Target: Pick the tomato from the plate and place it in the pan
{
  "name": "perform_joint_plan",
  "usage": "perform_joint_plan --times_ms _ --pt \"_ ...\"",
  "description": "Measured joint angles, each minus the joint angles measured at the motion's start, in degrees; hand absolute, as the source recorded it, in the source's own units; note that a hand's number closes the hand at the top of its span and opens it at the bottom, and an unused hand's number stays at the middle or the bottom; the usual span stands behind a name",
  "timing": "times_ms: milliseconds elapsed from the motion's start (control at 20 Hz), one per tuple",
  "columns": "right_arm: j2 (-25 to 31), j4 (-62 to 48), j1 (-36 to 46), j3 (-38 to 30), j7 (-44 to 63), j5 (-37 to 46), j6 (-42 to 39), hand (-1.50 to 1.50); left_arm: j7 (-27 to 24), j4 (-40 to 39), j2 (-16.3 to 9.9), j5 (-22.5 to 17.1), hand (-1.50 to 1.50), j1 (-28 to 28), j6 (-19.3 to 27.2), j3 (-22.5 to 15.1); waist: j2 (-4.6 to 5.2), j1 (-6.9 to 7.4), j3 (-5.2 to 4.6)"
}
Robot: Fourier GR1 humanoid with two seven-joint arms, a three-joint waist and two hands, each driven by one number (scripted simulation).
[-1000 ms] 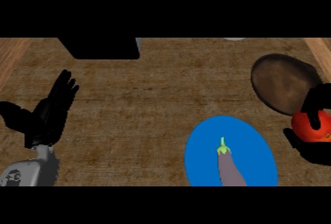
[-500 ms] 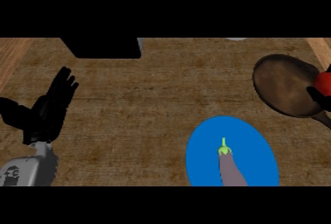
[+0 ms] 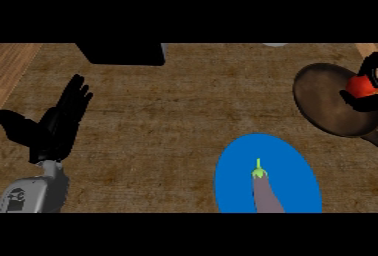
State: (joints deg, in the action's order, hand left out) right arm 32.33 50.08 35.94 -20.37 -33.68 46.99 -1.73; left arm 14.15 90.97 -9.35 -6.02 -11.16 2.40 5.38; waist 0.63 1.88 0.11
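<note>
Your right robot hand curled round the tomato over the pan, left robot hand resting open on the worktop, eggplant on the blue plate

Dim, even light; no glare, faint shadows, soft detail.

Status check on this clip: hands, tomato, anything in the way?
Right hand shut on tomato, over pan. Left hand open, resting at left. Eggplant alone on blue plate. Nothing blocking.
</note>
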Motion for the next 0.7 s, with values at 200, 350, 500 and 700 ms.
perform_joint_plan --times_ms 200,350,500,700 --pt "-0.3 -12.1 4.2 0.5 -5.4 2.0 5.4 1.5 0.9 0.6 0.4 -0.2 0.0 -0.2 0.0 -0.3 0.13 0.36 0.02" --pt "-0.6 -19.7 6.6 1.1 -6.9 4.3 9.9 1.5 0.7 1.0 0.2 -0.4 0.0 0.1 -0.4 -0.2 0.27 0.75 0.04" --pt "0.1 -25.9 8.7 0.3 -3.8 5.0 10.0 -1.5 0.5 0.5 0.5 -0.1 0.0 -0.8 -0.3 -0.5 0.55 1.12 0.07" --pt "0.9 -32.6 9.7 -0.4 -2.9 5.3 8.6 -1.5 0.4 0.3 0.8 0.4 0.0 -0.7 -0.1 -0.9 0.68 1.32 0.11"
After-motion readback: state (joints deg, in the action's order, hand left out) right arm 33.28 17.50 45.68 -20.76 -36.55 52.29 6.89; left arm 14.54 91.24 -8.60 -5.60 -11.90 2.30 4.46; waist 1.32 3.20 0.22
